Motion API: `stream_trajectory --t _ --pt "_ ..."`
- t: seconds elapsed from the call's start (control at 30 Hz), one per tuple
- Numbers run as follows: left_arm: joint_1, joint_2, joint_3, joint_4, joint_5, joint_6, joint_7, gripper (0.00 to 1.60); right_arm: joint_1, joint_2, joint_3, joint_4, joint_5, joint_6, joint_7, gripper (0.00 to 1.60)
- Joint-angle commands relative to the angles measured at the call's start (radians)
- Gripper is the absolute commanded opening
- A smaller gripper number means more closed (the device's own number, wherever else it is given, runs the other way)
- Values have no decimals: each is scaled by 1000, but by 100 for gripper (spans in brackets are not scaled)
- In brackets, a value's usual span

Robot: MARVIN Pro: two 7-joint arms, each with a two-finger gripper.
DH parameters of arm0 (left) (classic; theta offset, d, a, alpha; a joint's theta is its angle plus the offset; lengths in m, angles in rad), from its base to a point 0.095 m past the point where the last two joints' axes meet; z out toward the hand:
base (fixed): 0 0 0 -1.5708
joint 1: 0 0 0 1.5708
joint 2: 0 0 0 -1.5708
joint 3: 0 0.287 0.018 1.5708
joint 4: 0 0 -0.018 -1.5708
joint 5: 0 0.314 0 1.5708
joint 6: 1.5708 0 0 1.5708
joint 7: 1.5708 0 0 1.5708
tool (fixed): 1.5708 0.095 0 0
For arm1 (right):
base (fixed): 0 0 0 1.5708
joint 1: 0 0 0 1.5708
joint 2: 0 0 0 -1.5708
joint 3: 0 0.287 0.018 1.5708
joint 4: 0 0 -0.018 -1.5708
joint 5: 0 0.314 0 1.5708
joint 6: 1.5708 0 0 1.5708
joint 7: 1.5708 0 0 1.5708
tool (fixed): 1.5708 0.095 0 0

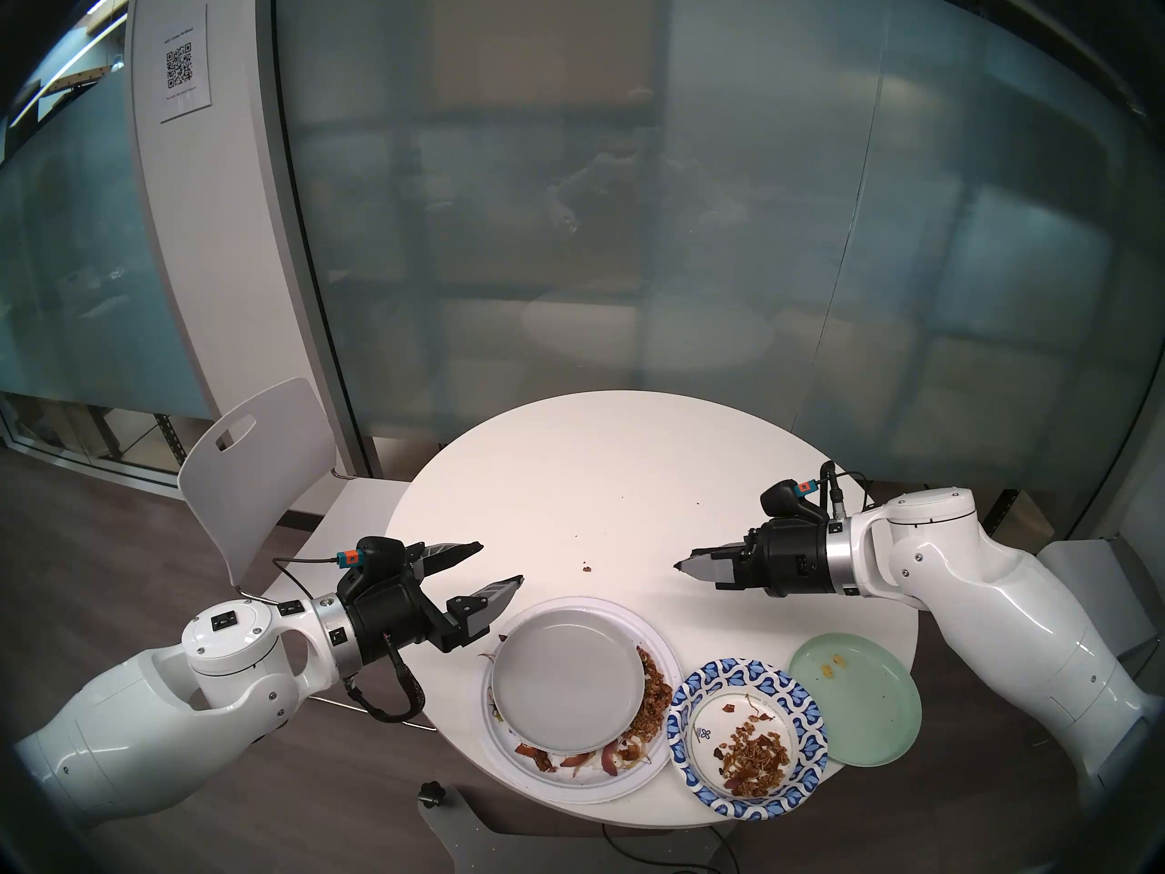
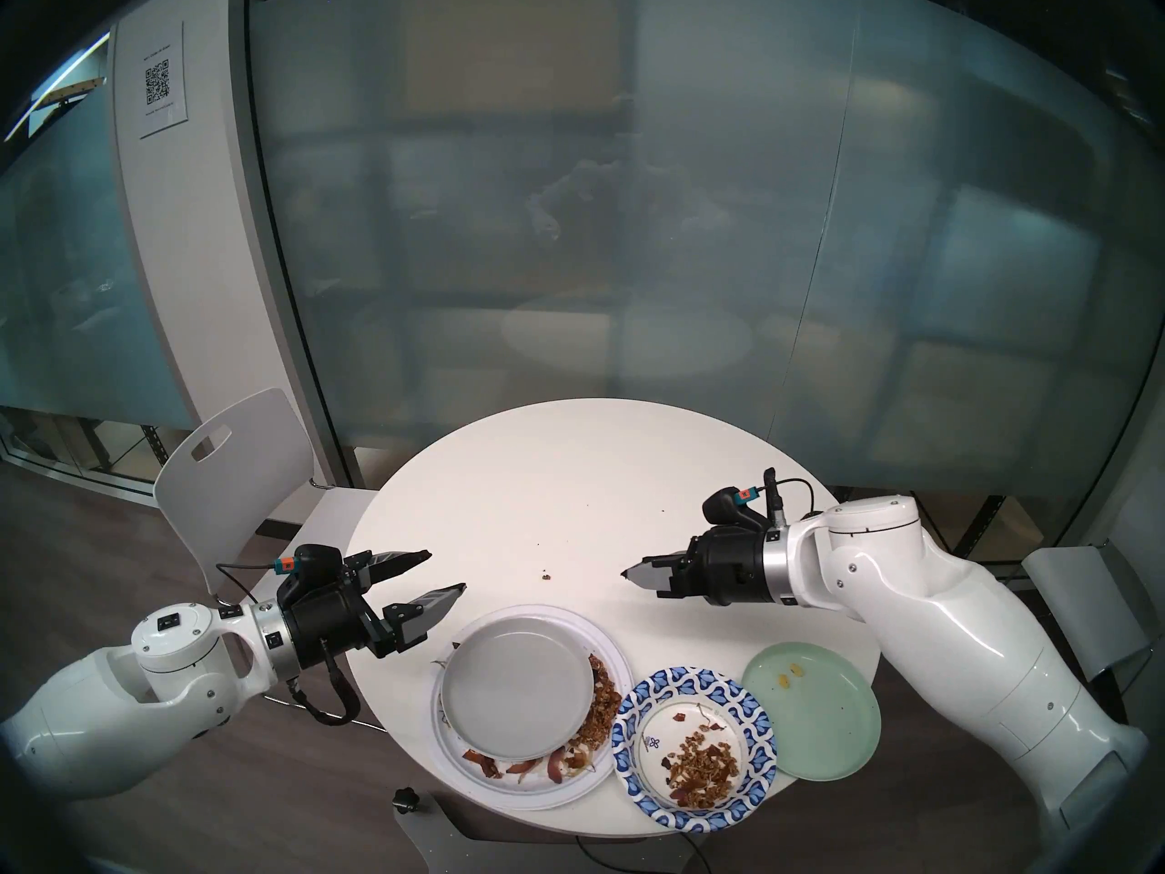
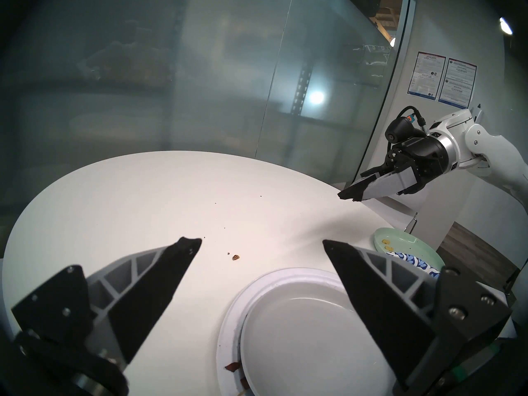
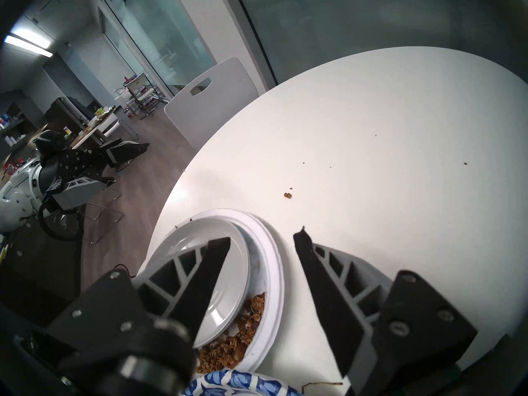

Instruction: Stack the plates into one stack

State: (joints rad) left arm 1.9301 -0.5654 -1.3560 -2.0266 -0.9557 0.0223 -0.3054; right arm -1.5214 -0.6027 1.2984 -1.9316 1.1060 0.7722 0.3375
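Observation:
A large white paper plate (image 1: 652, 775) with food scraps lies at the table's near edge, with a grey plate (image 1: 567, 683) on it. To its right lies a blue-patterned paper plate (image 1: 687, 715) holding scraps, its rim over the edge of a pale-green plate (image 1: 863, 702). No pale-blue plate shows. My left gripper (image 1: 502, 562) is open and empty, hovering just left of the grey plate. My right gripper (image 1: 679, 565) is open in the right wrist view (image 4: 261, 238) and empty, hovering above the table behind the patterned plate.
The round white table (image 1: 599, 463) has crumbs (image 1: 587, 567) near its middle. A white chair (image 1: 252, 475) stands at the left and another (image 1: 1084, 576) at the right. A frosted glass wall runs behind. A black knob (image 1: 432, 794) sits on the grey base below the table.

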Motion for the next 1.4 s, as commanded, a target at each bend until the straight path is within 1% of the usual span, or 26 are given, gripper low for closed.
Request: stream_trajectory --t 0.0,0.07,0.13,0.2,0.23,0.3,0.53,0.7,0.77,0.83,0.9,0.97,1.0,1.03,1.1,1.17,1.23,1.27,1.33,1.37 --pt "-6 -2 -5 -15 0 -6 -1 160 -120 98 99 -49 60 -35 -34 113" --pt "-6 -2 -4 -15 0 -6 -2 160 -128 105 108 -51 65 -36 -38 114" --pt "-7 -2 -4 -15 0 -6 -2 160 -161 119 139 -59 78 -40 -49 114" --pt "-7 -2 -3 -14 0 -6 -2 160 -180 132 152 -58 85 -37 -60 114" --pt "-7 -1 -3 -14 -1 -5 -2 160 -216 139 177 -60 96 -37 -72 115" --pt "-8 -1 -3 -14 -1 -5 -2 160 -226 144 178 -56 97 -33 -77 115" --pt "-9 -1 -1 -13 -1 -5 -2 160 -322 158 225 -55 119 -30 -109 114" --pt "-11 0 1 -12 -1 -4 -1 160 -396 164 277 -61 132 -38 -135 115" --pt "-11 0 1 -12 -1 -4 -1 160 -410 162 290 -61 135 -40 -143 114" --pt "-11 0 2 -12 -2 -4 -1 160 -441 161 315 -68 141 -45 -150 114" --pt "-12 0 2 -12 -2 -5 -1 160 -469 155 342 -82 146 -53 -156 117" --pt "-12 0 2 -12 -2 -5 -1 160 -492 146 372 -100 150 -65 -163 139" --pt "-12 0 2 -12 -2 -5 -1 160 -506 143 387 -112 152 -70 -165 139" --pt "-13 1 3 -12 -2 -5 -1 160 -540 131 421 -125 156 -78 -175 160" --pt "-13 1 3 -12 -2 -5 -1 160 -547 125 431 -130 157 -79 -179 160" --pt "-13 1 3 -12 -2 -5 -1 160 -583 107 469 -145 159 -86 -190 160" --pt "-13 1 3 -12 -3 -5 -1 160 -602 88 494 -156 159 -89 -199 160" --pt "-13 1 3 -13 -3 -6 -1 160 -630 78 519 -167 159 -94 -204 160" --pt "-13 1 3 -13 -3 -6 -1 160 -641 57 534 -182 154 -87 -210 160" --pt "-13 1 3 -13 -3 -6 -1 160 -663 41 555 -194 150 -94 -218 160"
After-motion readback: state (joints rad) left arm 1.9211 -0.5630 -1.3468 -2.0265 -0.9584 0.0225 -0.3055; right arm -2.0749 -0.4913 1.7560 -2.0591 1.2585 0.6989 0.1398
